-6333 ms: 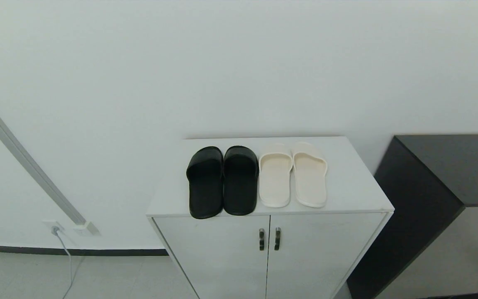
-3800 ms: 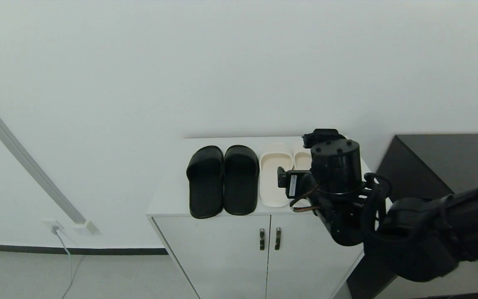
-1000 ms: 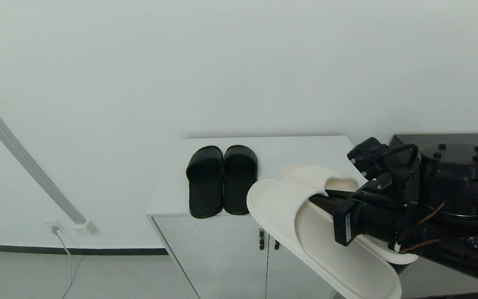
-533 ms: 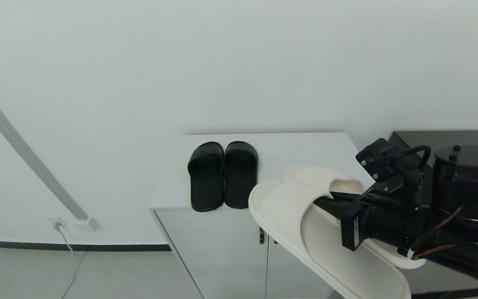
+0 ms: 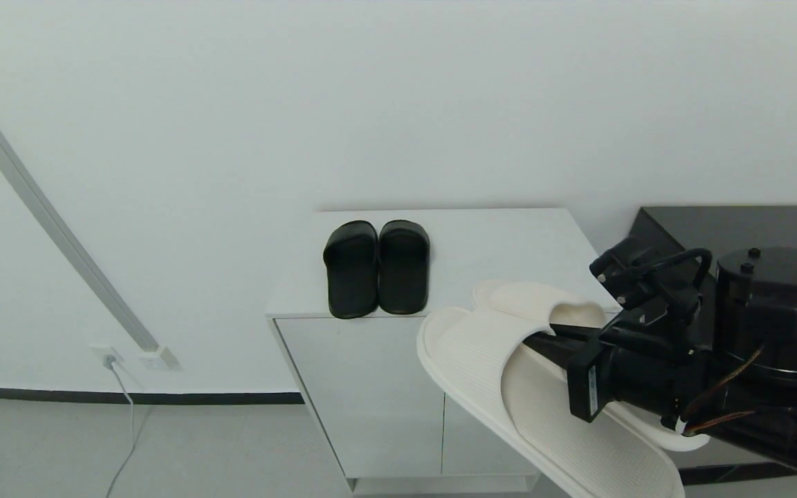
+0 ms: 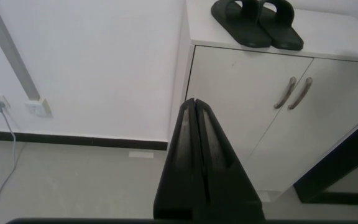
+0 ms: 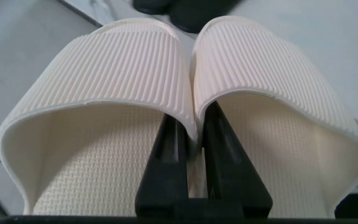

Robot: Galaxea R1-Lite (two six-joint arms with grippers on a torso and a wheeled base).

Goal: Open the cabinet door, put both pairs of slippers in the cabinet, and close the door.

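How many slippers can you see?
4. Two black slippers lie side by side on the cabinet top. Two white slippers are held in the air, by their straps, in the right tool.

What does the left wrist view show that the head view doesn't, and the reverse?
Left wrist view adds: the left gripper, shut and empty, apart from the white cabinet, and the two door handles side by side where the closed doors meet.
Head view adds: the right gripper clamped on the white slippers, held in the air in front of the cabinet.
Shared: the black slippers side by side at the front edge of the cabinet top, the closed doors, and the wall outlet with its cable.
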